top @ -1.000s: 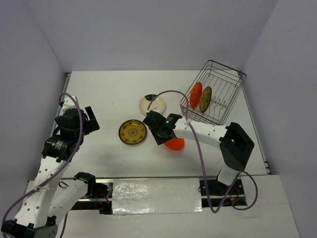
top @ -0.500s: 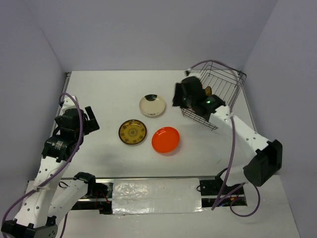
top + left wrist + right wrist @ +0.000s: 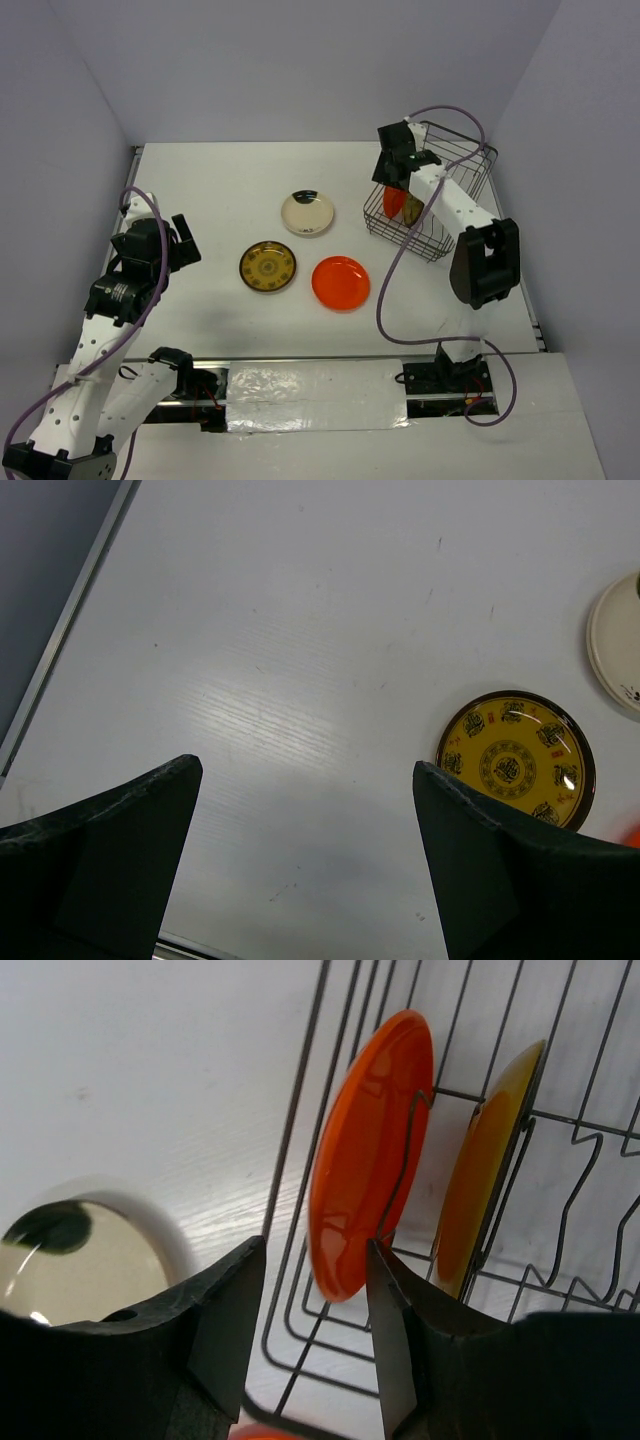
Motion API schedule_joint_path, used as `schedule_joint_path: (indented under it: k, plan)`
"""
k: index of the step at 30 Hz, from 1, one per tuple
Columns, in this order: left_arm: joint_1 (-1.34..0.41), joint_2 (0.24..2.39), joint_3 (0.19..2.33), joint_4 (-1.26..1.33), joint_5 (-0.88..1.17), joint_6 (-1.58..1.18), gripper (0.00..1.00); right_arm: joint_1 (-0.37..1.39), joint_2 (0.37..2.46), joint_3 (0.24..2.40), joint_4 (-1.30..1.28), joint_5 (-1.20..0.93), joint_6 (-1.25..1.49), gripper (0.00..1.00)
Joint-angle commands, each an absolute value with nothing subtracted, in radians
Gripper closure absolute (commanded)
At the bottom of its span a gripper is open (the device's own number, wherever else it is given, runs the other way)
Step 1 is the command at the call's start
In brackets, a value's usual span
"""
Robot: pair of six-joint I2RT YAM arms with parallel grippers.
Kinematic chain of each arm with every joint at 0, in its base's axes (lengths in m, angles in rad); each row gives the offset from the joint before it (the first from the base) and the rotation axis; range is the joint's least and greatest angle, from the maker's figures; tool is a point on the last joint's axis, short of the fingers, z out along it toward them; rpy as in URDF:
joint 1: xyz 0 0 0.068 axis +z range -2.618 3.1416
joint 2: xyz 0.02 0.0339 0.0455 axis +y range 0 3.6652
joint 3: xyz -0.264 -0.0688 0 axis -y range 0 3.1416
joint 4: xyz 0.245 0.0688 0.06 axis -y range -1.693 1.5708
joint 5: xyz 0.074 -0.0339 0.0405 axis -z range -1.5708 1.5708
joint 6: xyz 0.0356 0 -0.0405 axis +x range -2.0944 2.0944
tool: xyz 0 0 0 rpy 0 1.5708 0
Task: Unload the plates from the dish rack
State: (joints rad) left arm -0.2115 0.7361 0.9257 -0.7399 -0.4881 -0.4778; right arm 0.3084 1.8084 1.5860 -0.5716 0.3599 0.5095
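Note:
The dish rack [image 3: 470,152] stands at the back right, a dark wire basket. An orange-red plate [image 3: 394,201] and a dark brown plate [image 3: 414,208] stand on edge in it. My right gripper [image 3: 393,172] hovers over the rack's left end, half open. In the right wrist view its fingers [image 3: 314,1250] straddle the lower rim of the upright orange plate [image 3: 365,1160] and are closing on it; the brown-and-yellow plate [image 3: 490,1160] stands one slot further. On the table lie a cream plate [image 3: 307,213], a patterned brown plate [image 3: 267,267] and an orange plate [image 3: 340,283]. My left gripper [image 3: 185,243] is open and empty.
The left wrist view shows bare table between the left gripper's fingers [image 3: 305,770], the patterned plate [image 3: 515,760] to the right and the cream plate's edge [image 3: 620,645]. Rack wires [image 3: 289,1130] run beside the right fingers. Grey walls enclose the table on three sides.
The right arm left the orange plate flat on the table's middle, swung back to the rack and is now closing on the upright orange plate. The left arm has not moved.

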Motion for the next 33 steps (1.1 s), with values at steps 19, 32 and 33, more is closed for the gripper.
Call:
schedule_joint_path:
  k: [19, 32, 33]
  plan:
    - [-0.21, 0.73, 0.927, -0.712, -0.482, -0.482, 0.0, 0.272, 1.721, 1.598, -0.439, 0.311, 0.655, 0.93]
    - [-0.21, 0.71, 0.93, -0.722, -0.502, -0.491, 0.01, 0.472, 1.505, 1.802, -0.72, 0.044, 0.305, 0.99]
    - [-0.21, 0.707, 0.93, -0.726, -0.508, -0.495, 0.0, 0.523, 1.519, 1.843, -0.789, 0.092, 0.264, 1.0]
